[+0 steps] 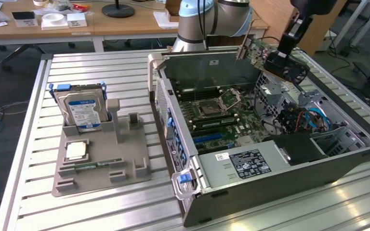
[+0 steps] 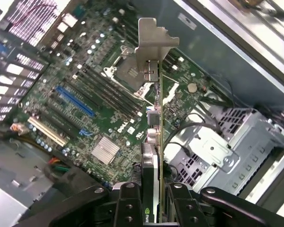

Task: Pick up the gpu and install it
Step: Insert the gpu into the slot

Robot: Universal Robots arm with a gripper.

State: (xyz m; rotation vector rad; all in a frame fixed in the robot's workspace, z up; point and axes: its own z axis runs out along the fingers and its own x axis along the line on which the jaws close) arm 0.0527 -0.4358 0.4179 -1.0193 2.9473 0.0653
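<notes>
My gripper (image 2: 156, 208) is shut on the gpu (image 2: 159, 137), which I see edge-on between the two black fingers (image 2: 128, 203), its silvery end bracket (image 2: 151, 42) pointing away from the wrist. In the exterior view the gpu (image 1: 260, 48), a green board with a black face, hangs tilted in the gripper (image 1: 281, 53) above the far right corner of the open computer case (image 1: 269, 163). Below the card lies the green motherboard (image 2: 99, 109) with a blue slot (image 2: 75, 100) and a bare processor socket (image 2: 128, 71). The card touches nothing in the case.
A grey parts holder (image 1: 101, 159) on the slatted metal table, at the exterior view's left, carries a silver hard drive with a blue label (image 1: 82, 109), a processor (image 1: 75, 150) and a RAM stick (image 1: 95, 165). A metal drive cage (image 2: 217, 146) and cables (image 1: 307, 118) sit inside the case.
</notes>
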